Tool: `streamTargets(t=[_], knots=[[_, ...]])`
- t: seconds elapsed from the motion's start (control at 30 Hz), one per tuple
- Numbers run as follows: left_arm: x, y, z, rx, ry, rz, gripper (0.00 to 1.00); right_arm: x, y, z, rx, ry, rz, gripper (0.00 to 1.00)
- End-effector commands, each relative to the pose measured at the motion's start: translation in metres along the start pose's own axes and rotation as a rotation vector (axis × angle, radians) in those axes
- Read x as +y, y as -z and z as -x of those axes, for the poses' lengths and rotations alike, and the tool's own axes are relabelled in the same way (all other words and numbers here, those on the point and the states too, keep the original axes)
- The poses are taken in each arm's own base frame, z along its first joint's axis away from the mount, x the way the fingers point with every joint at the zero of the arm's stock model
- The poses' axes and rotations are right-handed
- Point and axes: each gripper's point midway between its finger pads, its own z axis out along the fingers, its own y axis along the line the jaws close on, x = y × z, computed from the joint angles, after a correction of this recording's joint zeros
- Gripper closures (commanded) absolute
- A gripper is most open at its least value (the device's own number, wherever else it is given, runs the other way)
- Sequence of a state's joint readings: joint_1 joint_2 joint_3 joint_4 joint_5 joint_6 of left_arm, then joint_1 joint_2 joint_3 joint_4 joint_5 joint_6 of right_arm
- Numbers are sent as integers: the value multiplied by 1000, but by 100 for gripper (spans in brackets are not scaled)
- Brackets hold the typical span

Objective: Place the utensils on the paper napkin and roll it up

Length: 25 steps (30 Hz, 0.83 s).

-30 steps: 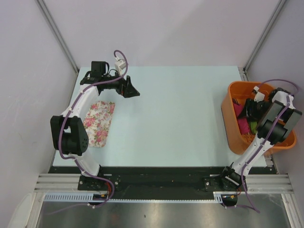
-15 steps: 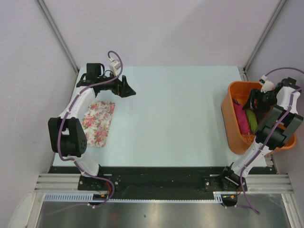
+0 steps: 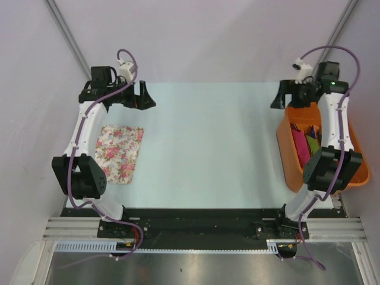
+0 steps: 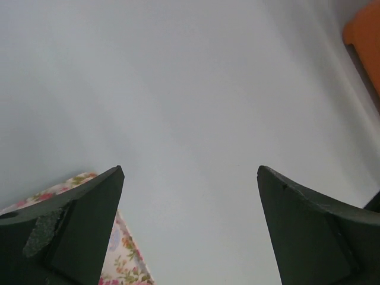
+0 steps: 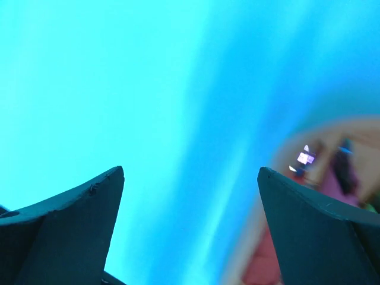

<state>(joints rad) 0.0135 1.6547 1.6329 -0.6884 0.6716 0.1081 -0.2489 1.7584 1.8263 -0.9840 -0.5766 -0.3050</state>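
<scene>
A magenta-pink paper napkin point(image 3: 301, 148) stands folded inside the orange tub point(image 3: 287, 160) at the table's right edge, among green and dark clutter. I cannot make out the utensils in any view. My left gripper point(image 3: 149, 95) is open and empty at the back left, beyond the floral mat; in its wrist view its fingers point(image 4: 190, 169) stand wide apart over bare table. My right gripper point(image 3: 278, 95) is open and empty at the tub's back left corner, outside it. The right wrist view point(image 5: 190, 169) is blurred and blue-tinted, with the tub's rim point(image 5: 332, 127) at the right.
A floral-print cloth mat point(image 3: 120, 152) lies flat at the table's left side; its corner shows in the left wrist view point(image 4: 127, 261). The orange tub also shows far off at that view's top right point(image 4: 363, 29). Walls close in behind and beside the table.
My right gripper has lifted out of the tub and swung back and left, to beyond the tub's far corner. My left gripper has moved left and back. Both are now open and empty.
</scene>
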Motion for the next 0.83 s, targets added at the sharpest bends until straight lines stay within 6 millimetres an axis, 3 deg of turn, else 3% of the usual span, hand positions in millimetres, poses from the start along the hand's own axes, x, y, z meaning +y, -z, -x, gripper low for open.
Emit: streamTargets(t=[0.0,0.03,0.07,0.13,0.23,0.27,0.33,0.37,0.4,0.43,0.5,0.53,0.57,0.63,0.8], knots=[[29,40,-3,39,89,225,0,65,-4,11,-49,46,33,0],[32,43,-6,53,104,244,0,93,-13,7,-32,87,72,0],[32,47,-5,61,104,248,0,99,-21,-3,-12,97,60,0],[30,54,-16,98,135,266,0,136,-28,-13,5,142,104,0],[20,61,-33,101,149,266,0,159,-36,-37,41,133,134,0],[22,57,-55,134,175,275,0,171,-39,-44,50,143,157,0],[21,60,-65,99,162,292,0,171,-47,-70,103,104,149,0],[16,65,-87,110,167,309,0,170,-47,-70,83,95,137,0],[14,67,-95,109,161,314,0,168,-50,-78,93,72,126,0],[15,63,-116,134,171,321,0,162,-54,-94,120,55,107,0],[6,73,-123,112,135,343,0,157,-51,-96,79,38,98,0],[5,73,-135,120,133,350,1,155,-54,-110,90,19,103,0],[1,77,-136,105,110,364,0,156,-48,-99,23,32,104,0],[-4,77,-148,119,104,365,0,159,-43,-97,-27,36,107,0],[-14,80,-142,76,59,382,0,156,-31,-88,-77,37,105,0]])
